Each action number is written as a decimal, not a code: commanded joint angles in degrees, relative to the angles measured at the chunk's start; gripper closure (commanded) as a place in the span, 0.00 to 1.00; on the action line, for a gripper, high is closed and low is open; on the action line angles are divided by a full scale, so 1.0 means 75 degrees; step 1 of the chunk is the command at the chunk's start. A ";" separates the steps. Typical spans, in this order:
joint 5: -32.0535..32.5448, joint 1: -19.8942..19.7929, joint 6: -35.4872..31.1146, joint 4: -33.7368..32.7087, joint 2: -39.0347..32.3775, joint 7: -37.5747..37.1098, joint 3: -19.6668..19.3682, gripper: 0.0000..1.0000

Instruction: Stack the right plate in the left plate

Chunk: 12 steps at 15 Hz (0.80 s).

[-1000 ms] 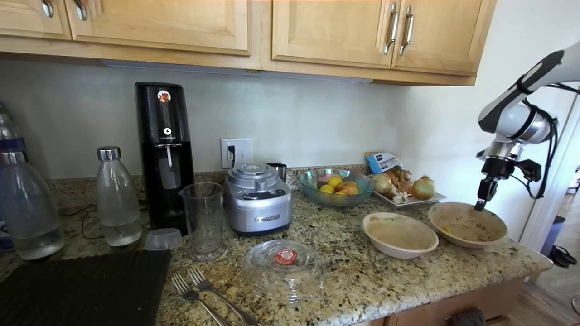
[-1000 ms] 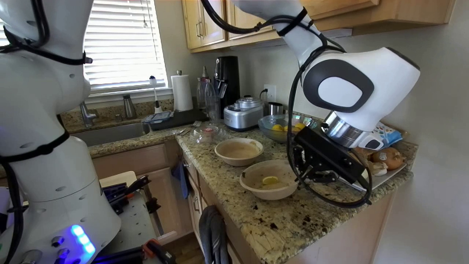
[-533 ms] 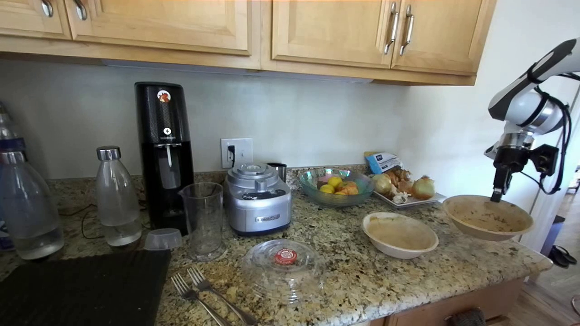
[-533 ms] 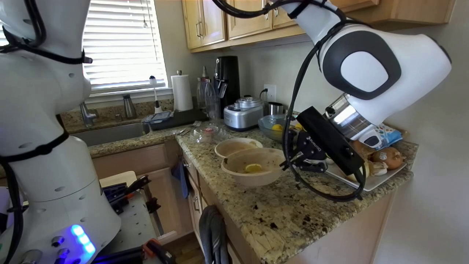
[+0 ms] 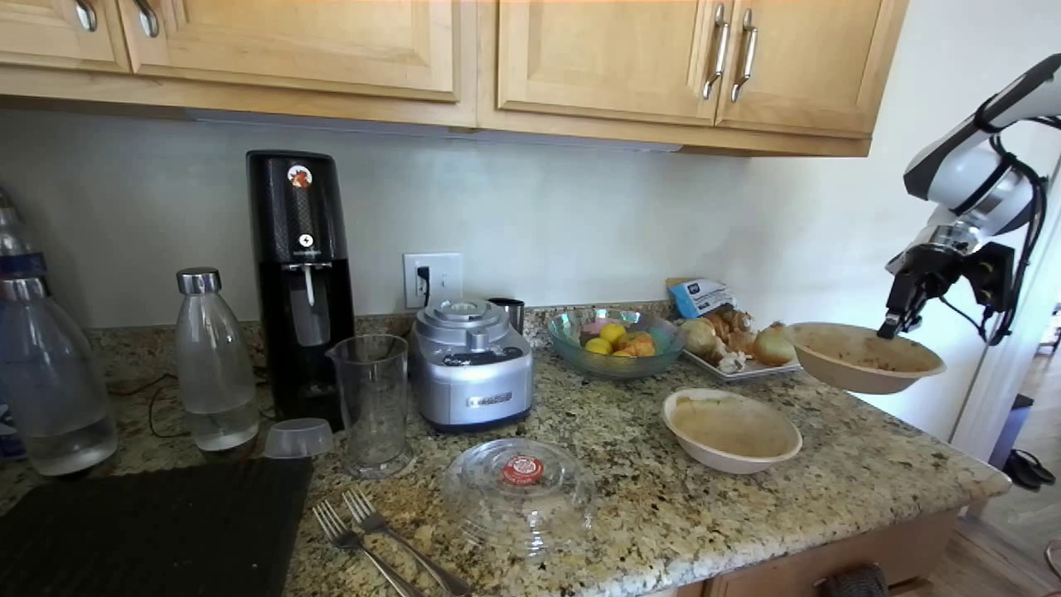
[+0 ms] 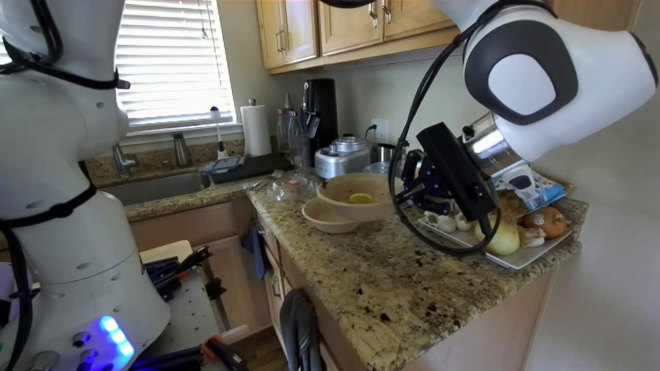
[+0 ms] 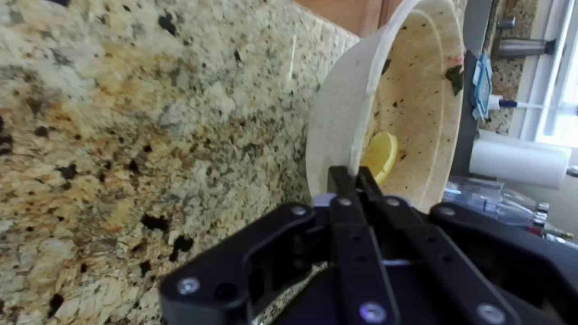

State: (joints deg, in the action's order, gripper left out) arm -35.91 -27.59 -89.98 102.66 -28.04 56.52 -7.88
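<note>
The right plate [image 5: 858, 373], tan with dark specks and a lemon wedge [image 7: 379, 153] inside, hangs in the air above the counter. It also shows in another exterior view [image 6: 361, 212] and in the wrist view [image 7: 420, 104]. My gripper [image 7: 354, 174] is shut on its rim, one finger inside and one outside; the gripper also shows in both exterior views [image 5: 889, 327] [image 6: 401, 195]. The left plate [image 5: 732, 427], pale cream, sits upright on the counter. In an exterior view the held plate partly hides the left plate [image 6: 326, 220].
A glass fruit bowl [image 5: 572, 358] stands behind the left plate. A white tray [image 6: 515, 261] with onions and garlic lies near the wall, below the gripper's side. A clear plastic lid [image 5: 522, 506], forks [image 5: 373, 531] and a silver food processor [image 5: 474, 394] stand farther along the counter.
A second ago the right plate rested on the counter with the gripper at its rim. It has since risen with the gripper and moved toward the left plate. The left plate has not moved.
</note>
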 commanded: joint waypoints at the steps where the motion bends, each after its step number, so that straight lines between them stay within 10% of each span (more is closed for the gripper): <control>1: -0.0897 0.0308 -0.0699 0.0987 0.0891 -0.0586 -0.0110 0.94; 12: -0.1296 0.1792 -0.3391 0.3247 0.2010 -0.0923 0.0112 0.94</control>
State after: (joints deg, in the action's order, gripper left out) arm -44.33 -16.46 -109.99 120.41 -17.46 51.58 -7.40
